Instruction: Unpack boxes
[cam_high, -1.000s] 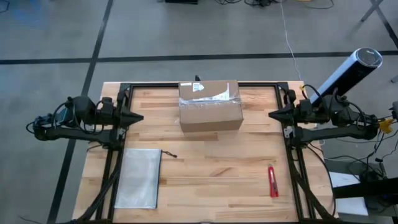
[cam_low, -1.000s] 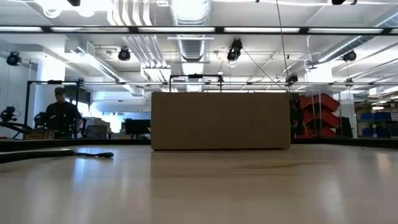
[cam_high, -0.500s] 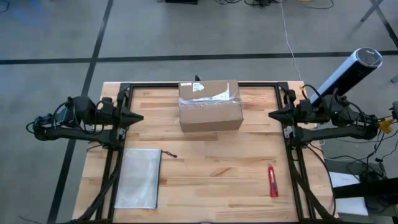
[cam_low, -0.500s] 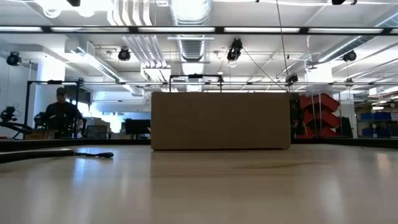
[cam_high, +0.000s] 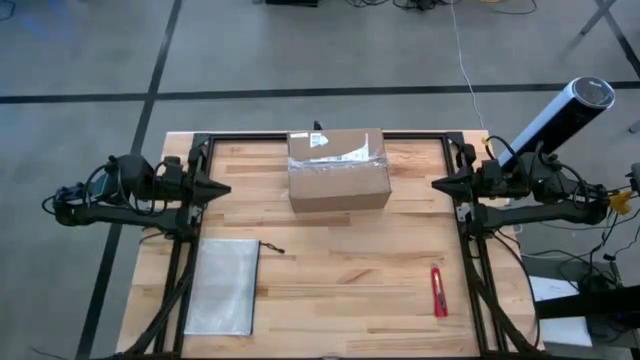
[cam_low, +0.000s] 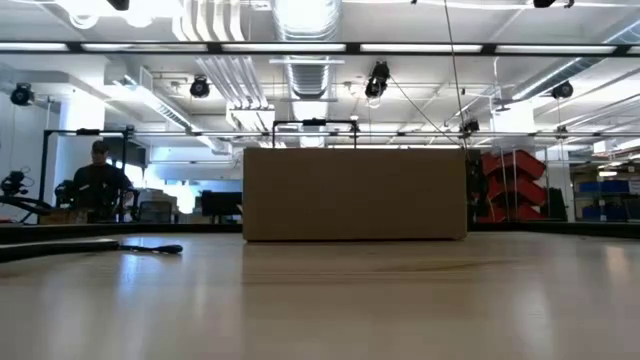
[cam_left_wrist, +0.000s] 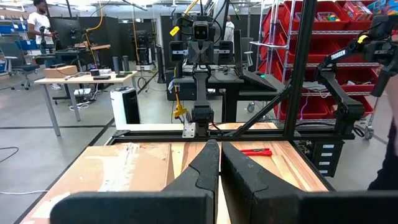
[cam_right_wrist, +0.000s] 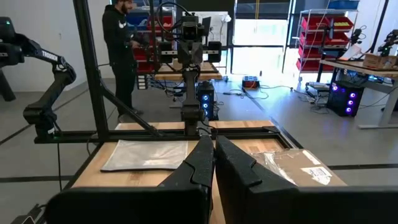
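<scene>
So the brown corrugated cardboard shipping box (cam_high: 338, 171) with clear tape and a white label sat at the far middle of the light wooden slatted table (cam_high: 340, 270), flaps taped down. My left gripper (cam_high: 222, 188) was parked over the left edge of the table and my right gripper (cam_high: 437, 184) over the right edge, both pointing inward at the box but well apart from it (fingers pinched together on both, nothing in them). The flat translucent grey-white zip pouch (cam_high: 222, 286) lay near the front left, and the small red utility knife (cam_high: 438, 291) lay near the front right. A person in dark clothes (cam_right_wrist: 123, 50) stood beyond the table.
</scene>
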